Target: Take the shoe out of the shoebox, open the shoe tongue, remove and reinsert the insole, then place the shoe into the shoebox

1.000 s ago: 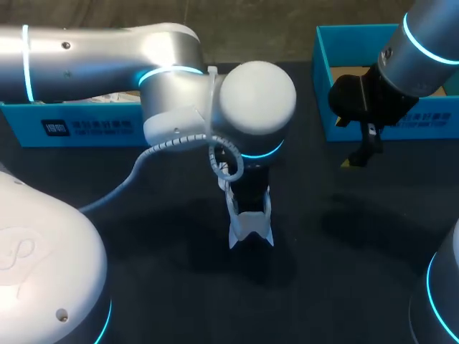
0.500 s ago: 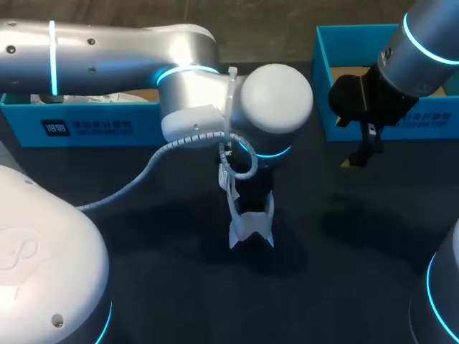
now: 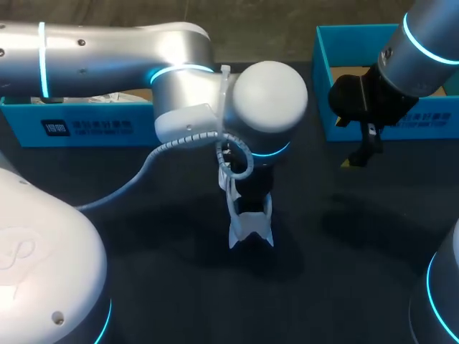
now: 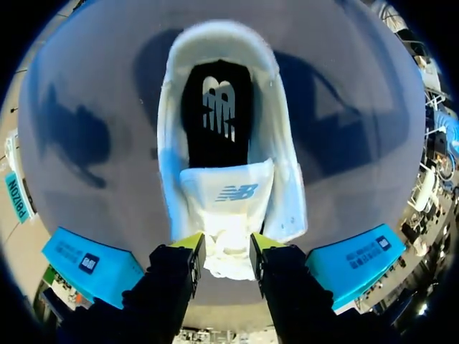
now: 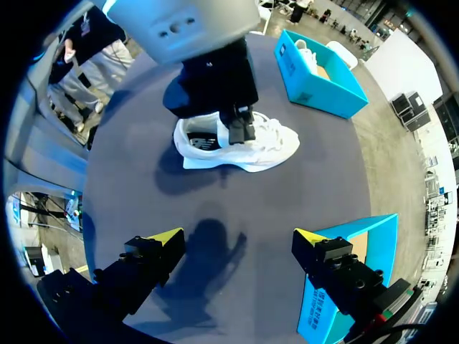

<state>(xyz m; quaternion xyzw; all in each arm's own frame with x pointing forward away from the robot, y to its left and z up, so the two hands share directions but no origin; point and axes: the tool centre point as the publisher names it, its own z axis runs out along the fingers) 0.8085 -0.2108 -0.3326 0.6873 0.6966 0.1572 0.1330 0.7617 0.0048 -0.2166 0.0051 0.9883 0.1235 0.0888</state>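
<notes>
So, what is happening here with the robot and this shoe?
The white sneaker is out of its box and stands on the dark table, in front of the left shoebox and the right shoebox, both blue. The left gripper is down on the sneaker and seems to pinch the tongue between its yellow tips. The black insole lies inside. The right gripper hangs open and empty above the table near the right shoebox.

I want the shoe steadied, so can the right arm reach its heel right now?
Probably yes: the right gripper is open and empty, bare table lies before the heel, and the left gripper holds only the tongue.
</notes>
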